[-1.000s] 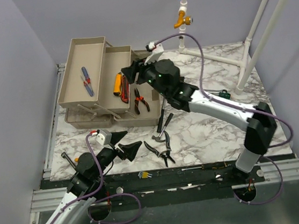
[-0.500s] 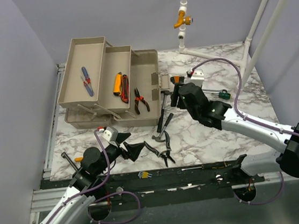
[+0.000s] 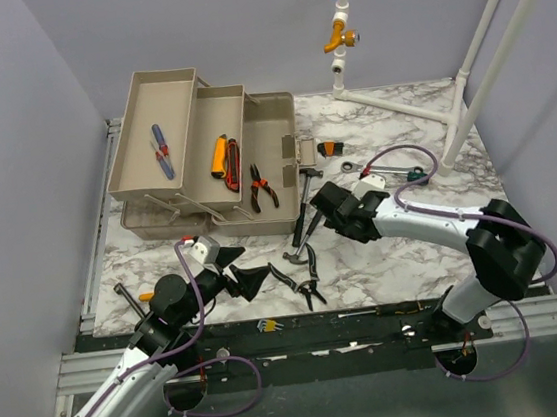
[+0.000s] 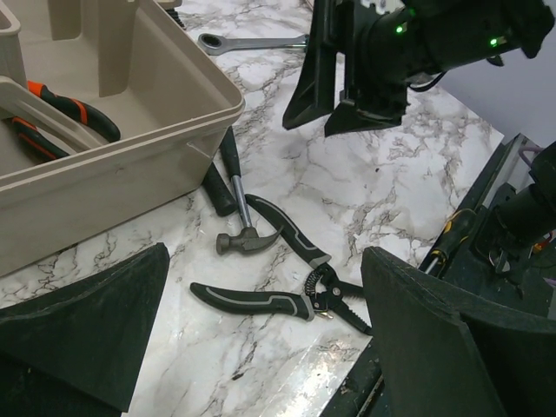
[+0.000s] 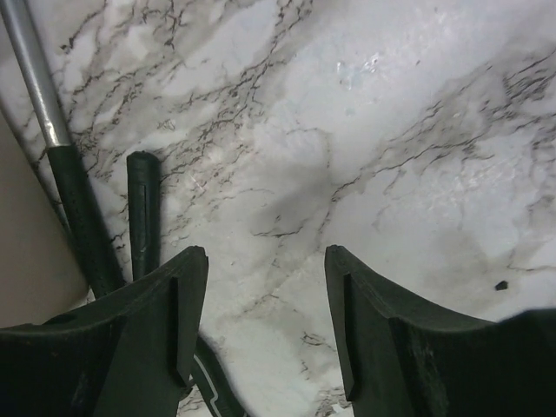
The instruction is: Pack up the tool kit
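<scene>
The beige tool box [image 3: 271,129] stands open at the back left, its trays holding a blue tool [image 3: 161,151], a yellow knife [image 3: 218,156], a red knife [image 3: 233,159] and orange pliers [image 3: 261,188]. A hammer [image 3: 303,218] and black-grey pliers [image 3: 301,276] lie on the marble in front of it. My left gripper [image 3: 237,270] is open and empty, low over the table left of the pliers [image 4: 261,300]. My right gripper [image 3: 325,208] is open and empty, just right of the hammer handle [image 5: 82,221]. The hammer head [image 4: 246,241] shows in the left wrist view.
A wrench [image 3: 354,166], an orange-black tool [image 3: 330,148] and a green-handled screwdriver [image 3: 414,174] lie at the back right. Hex keys [image 3: 269,324] sit on the front rail. An orange-handled tool [image 3: 144,296] lies at the front left. White pipe legs [image 3: 462,97] stand at the right.
My right arm has drawn back from above the tool box trays and come down to the table beside the hammer. My left gripper has shifted slightly right.
</scene>
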Robot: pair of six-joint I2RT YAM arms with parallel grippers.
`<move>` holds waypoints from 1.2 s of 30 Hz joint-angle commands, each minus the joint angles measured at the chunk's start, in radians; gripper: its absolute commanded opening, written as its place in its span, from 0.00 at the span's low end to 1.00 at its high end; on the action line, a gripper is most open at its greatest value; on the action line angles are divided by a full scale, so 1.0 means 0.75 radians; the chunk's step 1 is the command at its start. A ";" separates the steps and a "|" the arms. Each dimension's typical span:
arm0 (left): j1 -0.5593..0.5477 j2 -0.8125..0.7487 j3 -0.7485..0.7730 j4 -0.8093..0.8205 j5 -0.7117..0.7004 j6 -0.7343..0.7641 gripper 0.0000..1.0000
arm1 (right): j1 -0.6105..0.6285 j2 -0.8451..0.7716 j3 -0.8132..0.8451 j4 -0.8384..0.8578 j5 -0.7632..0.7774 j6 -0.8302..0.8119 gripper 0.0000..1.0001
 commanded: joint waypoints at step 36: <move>-0.007 -0.089 0.004 -0.018 0.005 0.000 0.95 | 0.000 0.500 0.212 0.187 0.009 0.074 0.34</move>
